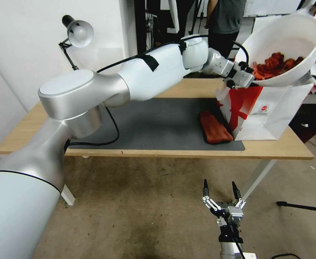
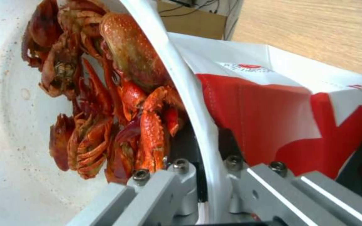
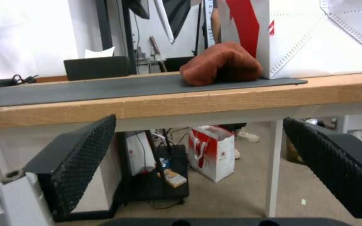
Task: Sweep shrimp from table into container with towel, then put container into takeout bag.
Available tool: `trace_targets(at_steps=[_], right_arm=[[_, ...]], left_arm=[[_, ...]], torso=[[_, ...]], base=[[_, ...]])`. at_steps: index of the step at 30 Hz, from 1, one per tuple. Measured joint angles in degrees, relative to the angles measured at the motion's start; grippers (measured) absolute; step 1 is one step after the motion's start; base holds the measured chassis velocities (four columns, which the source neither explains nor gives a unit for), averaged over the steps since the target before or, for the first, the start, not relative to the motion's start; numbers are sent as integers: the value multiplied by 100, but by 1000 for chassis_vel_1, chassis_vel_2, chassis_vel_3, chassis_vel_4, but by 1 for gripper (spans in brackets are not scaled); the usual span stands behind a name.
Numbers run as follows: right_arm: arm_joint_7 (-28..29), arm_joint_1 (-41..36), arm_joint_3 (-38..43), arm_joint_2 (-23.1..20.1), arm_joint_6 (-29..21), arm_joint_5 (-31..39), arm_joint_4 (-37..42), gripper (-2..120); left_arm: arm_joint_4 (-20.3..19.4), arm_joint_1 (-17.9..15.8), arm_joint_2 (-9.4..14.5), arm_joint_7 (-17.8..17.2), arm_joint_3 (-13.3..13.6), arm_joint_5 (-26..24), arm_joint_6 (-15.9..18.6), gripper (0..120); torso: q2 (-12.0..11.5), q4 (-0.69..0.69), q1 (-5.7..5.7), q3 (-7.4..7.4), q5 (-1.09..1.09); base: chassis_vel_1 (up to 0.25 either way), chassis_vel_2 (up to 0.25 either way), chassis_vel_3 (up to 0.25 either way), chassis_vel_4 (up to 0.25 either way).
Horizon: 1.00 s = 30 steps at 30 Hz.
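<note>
Aloft, left hand (image 1: 244,80) grips tilted container (image 1: 291,39) above takeout bag (image 1: 265,115).

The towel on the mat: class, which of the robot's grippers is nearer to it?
Right, I'd judge. The open right gripper hangs below the table's front edge, facing the towel. The left gripper is raised above the takeout bag, shut on the container.

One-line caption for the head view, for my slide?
Left tool holds the tilted container of shrimp above the takeout bag.
</note>
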Motion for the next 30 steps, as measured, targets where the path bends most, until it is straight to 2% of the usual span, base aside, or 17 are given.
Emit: trace_targets(at_steps=[6, 10, 12, 13, 15, 16, 18, 19, 21, 22, 25, 26, 28, 29, 30], right_arm=[[-5, 20, -11, 7, 20, 0, -42, 100], [-12, 37, -16, -1, 20, 0, -59, 100], [-13, 37, -16, -2, 20, 0, -60, 100], [-14, 42, -16, -10, 20, 0, -67, 100], [-14, 44, -17, -13, 20, 0, -71, 100], [-16, 49, -23, -30, 20, -1, -90, 100], [-19, 60, -34, -51, 12, 0, -102, 100], [-19, 60, -34, -51, 12, 0, -102, 100], [-20, 83, -42, -66, -3, 0, -109, 100], [-20, 83, -42, -66, -3, 0, -109, 100], [-27, 104, -69, -73, -17, -3, -135, 100], [-27, 104, -69, -73, -17, -3, -135, 100], [-33, 121, -90, -81, -19, -3, -155, 100], [-33, 121, -90, -81, -19, -3, -155, 100], [-36, 127, -97, -83, -20, -3, -158, 100]], left_arm=[[-6, -62, 2, 6, 13, 25, 79, 0], [-56, -104, 3, -8, 33, 26, 143, 12], [-58, -107, 3, -9, 34, 26, 145, 14], [-67, -120, 3, -14, 35, 24, 160, 20], [-69, -126, 3, -17, 35, 24, 165, 23], [-69, -153, 6, -47, 35, 18, 184, 34], [-76, -186, 6, -115, 41, 9, 188, 42], [-76, -186, 6, -115, 41, 9, 188, 42], [-90, -210, 7, -178, 48, -13, 215, 52], [-90, -210, 7, -178, 48, -13, 215, 52], [-123, -218, 7, -218, 34, -60, 258, 69], [-123, -218, 7, -218, 34, -60, 258, 69], [-90, -184, 6, -226, -66, -66, 259, 79], [-90, -184, 6, -226, -66, -66, 259, 79], [-58, -164, 6, -233, -121, -66, 259, 84]], torso=[[0, 0, 0, 0, 0], [0, 0, 0, 0, 0], [0, 0, 0, 0, 0], [0, 0, 0, 0, 0], [0, 0, 0, 0, 0], [0, 0, 0, -1, 0], [0, 0, 0, 1, 0], [0, 0, 0, 1, 0], [0, 0, 0, 1, 0], [0, 0, 0, 1, 0], [0, 0, 0, 1, 0], [0, 0, 0, 1, 0], [0, -1, 0, 0, 0], [0, -1, 0, 0, 0], [0, -1, 0, 0, 0]], base=[[0, 0, 0, 0], [0, 0, 0, 0], [0, 0, 0, 0], [0, 0, 0, 0], [0, 0, 0, 0], [0, 0, 0, 0], [0, 0, 0, 0], [0, 0, 0, 0], [0, 0, 0, 0], [0, 0, 0, 0], [0, 0, 0, 0], [0, 0, 0, 0], [0, 0, 0, 0], [0, 0, 0, 0], [0, 0, 0, 0]])
